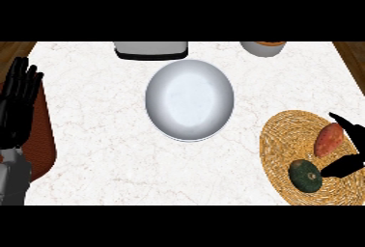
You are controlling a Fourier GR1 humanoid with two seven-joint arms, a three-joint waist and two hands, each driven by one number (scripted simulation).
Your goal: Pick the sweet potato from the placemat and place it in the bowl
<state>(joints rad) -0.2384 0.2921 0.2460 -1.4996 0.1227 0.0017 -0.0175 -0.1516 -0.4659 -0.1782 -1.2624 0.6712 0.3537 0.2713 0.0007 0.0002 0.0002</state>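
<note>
1. Nearest, at the right edge: my right hand [348, 166] is over the woven placemat [279, 144]. Its fingers are spread wide, one reaching up past the far tip of the sweet potato [329, 139], the thumb pointing in below its near end. The hand holds nothing; I cannot tell whether any finger touches the sweet potato yet.

2. The sweet potato, orange-red and oblong, lies on the right part of the placemat, tilted, between my finger and thumb.

3. Just beside it, toward me, sits a dark green avocado [305, 175]. My thumb tip ends next to it.

4. Risk, as I judge it: closing from this spread could push the avocado or catch it along with the sweet potato, because the two lie so close. The rounded sweet potato could also roll out of a pinch taken near its tapered end.

5. At the left edge, my left hand [17, 106] rests open, fingers straight, above a reddish-brown surface [44, 144].

6. Farther off, mid-counter: the pale bowl [189, 100], empty, well apart from the placemat. The carry crosses bare marble counter [107, 159].

7. Farthest: a white and black appliance [151, 49] and a small cup [262, 48], both cut by the far edge.
</note>
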